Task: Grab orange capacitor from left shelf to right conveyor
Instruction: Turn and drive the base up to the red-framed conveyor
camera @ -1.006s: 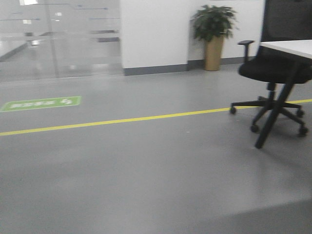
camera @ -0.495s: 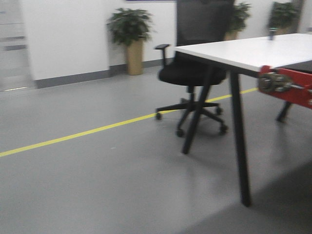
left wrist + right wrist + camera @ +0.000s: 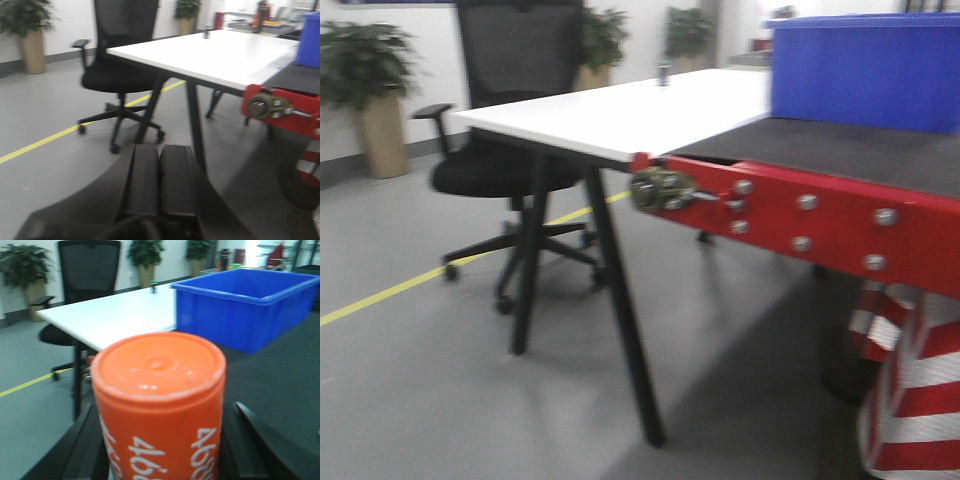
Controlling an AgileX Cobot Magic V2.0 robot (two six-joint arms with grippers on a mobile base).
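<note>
My right gripper (image 3: 159,460) is shut on the orange capacitor (image 3: 159,405), a fat orange cylinder with white digits that fills the right wrist view, its black fingers (image 3: 82,447) on both sides. My left gripper (image 3: 160,172) is shut and empty, its two black pads pressed together, held above the grey floor. The conveyor has a red side frame (image 3: 810,215) with bolts and a dark belt (image 3: 850,150); it shows at the right of the front view, in the left wrist view (image 3: 285,107), and ahead of the capacitor in the right wrist view (image 3: 280,370). The left shelf is out of view.
A blue bin (image 3: 865,70) stands on the belt. A white table (image 3: 620,110) with black legs abuts the conveyor's left end, with a black office chair (image 3: 505,130) behind it. A red-and-white striped barrier (image 3: 910,390) stands below the conveyor. A yellow line (image 3: 380,292) crosses the floor.
The view has swung right: the chair and white table slid left, and the red conveyor and blue bin have come into view at the right.
</note>
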